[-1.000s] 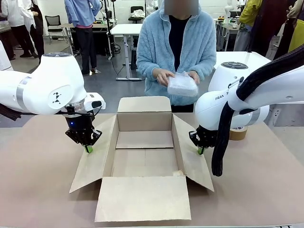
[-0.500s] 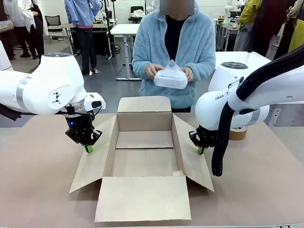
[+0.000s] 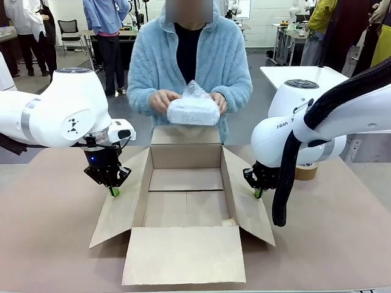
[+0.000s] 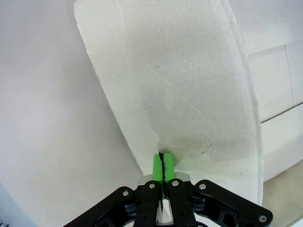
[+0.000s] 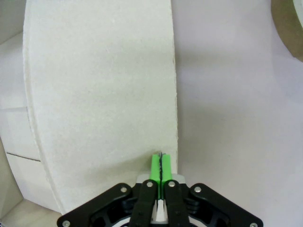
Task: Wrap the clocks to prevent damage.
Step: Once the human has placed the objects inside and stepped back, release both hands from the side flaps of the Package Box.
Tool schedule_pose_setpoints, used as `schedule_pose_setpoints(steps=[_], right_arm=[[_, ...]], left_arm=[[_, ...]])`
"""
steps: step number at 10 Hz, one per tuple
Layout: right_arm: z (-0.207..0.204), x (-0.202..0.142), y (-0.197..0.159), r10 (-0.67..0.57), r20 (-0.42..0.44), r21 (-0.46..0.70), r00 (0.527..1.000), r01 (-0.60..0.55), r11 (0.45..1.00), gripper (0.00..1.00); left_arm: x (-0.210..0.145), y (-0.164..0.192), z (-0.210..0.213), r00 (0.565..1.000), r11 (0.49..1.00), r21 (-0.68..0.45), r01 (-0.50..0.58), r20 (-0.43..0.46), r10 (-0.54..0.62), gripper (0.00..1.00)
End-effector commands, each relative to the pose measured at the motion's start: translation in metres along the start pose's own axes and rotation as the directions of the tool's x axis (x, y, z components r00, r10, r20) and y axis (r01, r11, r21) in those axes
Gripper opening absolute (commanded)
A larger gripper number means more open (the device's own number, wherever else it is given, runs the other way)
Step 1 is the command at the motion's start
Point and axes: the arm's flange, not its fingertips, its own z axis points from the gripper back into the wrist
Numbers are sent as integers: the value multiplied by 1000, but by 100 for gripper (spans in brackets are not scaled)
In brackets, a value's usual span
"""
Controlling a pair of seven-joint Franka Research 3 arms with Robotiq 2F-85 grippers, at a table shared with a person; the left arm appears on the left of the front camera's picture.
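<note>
Moved: the person stepped along the far edge twd the bench's left side and now stands right behind the box [image 3: 186, 183]. The clocks [image 3: 193, 110] went w/ them, from off to the right to over the far flap [image 3: 185, 134]. Both arms & the box are in the same spots.
Clocks: one puffy white bubble-wrap bundle, w/ a bit of wrap poking up on top. It is up in the air, above the far flap, not in the box.
Hands: the person's hands [image 3: 160, 101] hold the bundle, one at each end.
Box: brown cardboard, open, 4 flaps spread out, in the mid of the bench [image 3: 49, 238]. Its near flap gets close to the near edge.
L side: the left tool [image 3: 113, 191] [image 4: 163, 163] points down. Its green pads are pressed tight together w/ nothing between. The tip is at the outer edge of the left flap [image 3: 122, 204] [image 4: 180, 85]. Can't tell if it pushes on it.
R side: the right tool [image 3: 258, 193] [image 5: 160, 165] also points down, pads tight together, holding nothing. The tip is at the outer edge of the right flap [image 3: 247, 204] [image 5: 104, 85].
Tape: a brown tape roll [image 3: 305, 171] sits twd the right edge, partly hidden by the right arm.
</note>
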Motion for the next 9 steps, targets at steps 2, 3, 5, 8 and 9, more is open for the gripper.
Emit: schedule_pose_setpoints(steps=[2,3,5,8,9], right_arm=[[-2,-1,2,-7,-2,-6,1000,7,1000,1],[-2,-1,2,-7,-2,-6,1000,7,1000,1],[-2,-1,2,-7,-2,-6,1000,7,1000,1],[-2,-1,2,-7,-2,-6,1000,7,1000,1],[-2,-1,2,-7,-2,-6,1000,7,1000,1]], left_arm=[[0,0,0,1000,1000,8,6,2,-6,1],[0,0,0,1000,1000,8,6,2,-6,1],[0,0,0,1000,1000,8,6,2,-6,1],[0,0,0,1000,1000,8,6,2,-6,1],[0,0,0,1000,1000,8,6,2,-6,1]])
